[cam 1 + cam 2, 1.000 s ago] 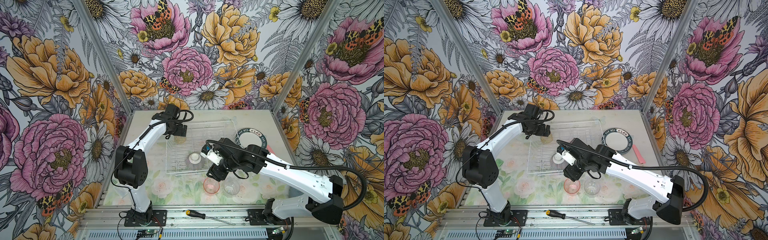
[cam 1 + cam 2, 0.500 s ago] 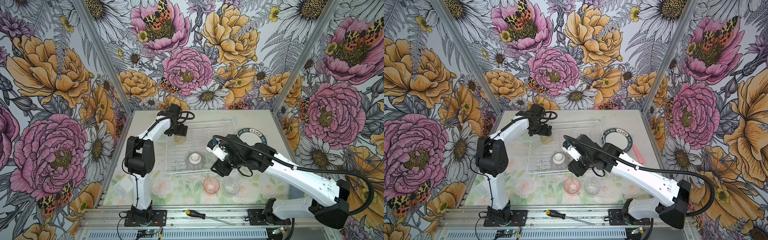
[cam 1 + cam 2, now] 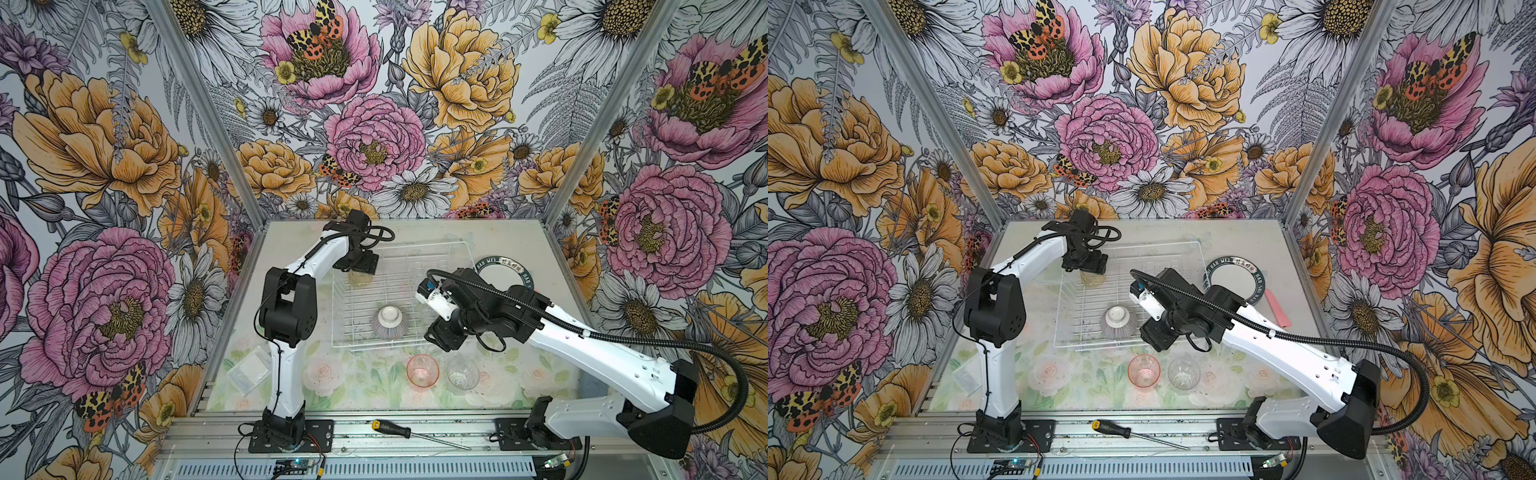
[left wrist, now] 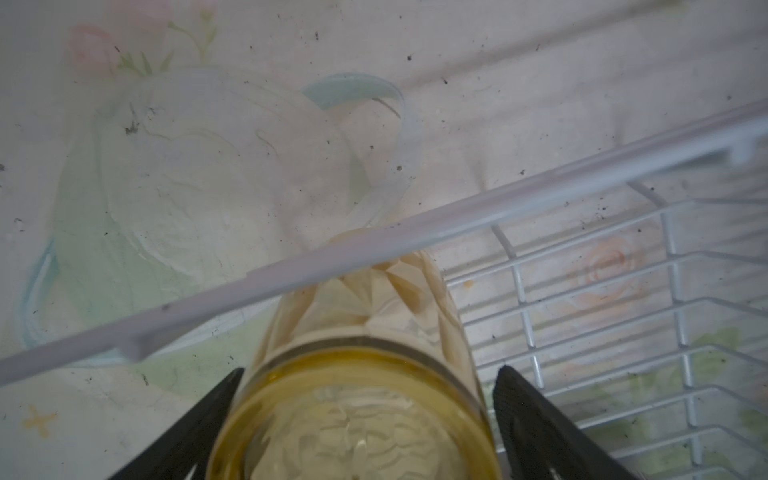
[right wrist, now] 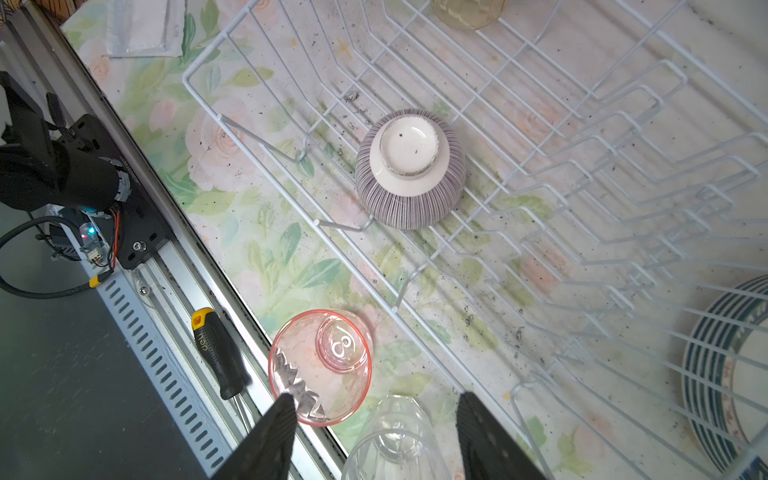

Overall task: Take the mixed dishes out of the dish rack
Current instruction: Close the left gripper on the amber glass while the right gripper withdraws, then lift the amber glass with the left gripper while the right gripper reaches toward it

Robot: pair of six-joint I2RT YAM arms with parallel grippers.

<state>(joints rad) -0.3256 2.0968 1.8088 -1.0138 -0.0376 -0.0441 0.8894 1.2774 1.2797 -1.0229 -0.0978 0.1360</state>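
Near edge of table: pink tumbler (image 3: 422, 371) and clear tumbler (image 3: 462, 374) stand upright side by side, outside the dish rack (image 3: 365, 299). Right gripper (image 5: 376, 398) hangs over the clear one, jaws apart, empty. Rack's near half: ribbed bowl (image 3: 391, 322), upside down (white foot up). Far left corner of rack: yellow tumbler (image 4: 357, 432), left gripper (image 4: 370, 370) spread wide around it, gap showing on one side. Plate (image 3: 500, 272) lies flat right of rack.

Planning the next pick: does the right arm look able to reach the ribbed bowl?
Probably yes. The ribbed bowl sits upside down near the front edge of the dish rack, close to the open right gripper; nothing covers it.
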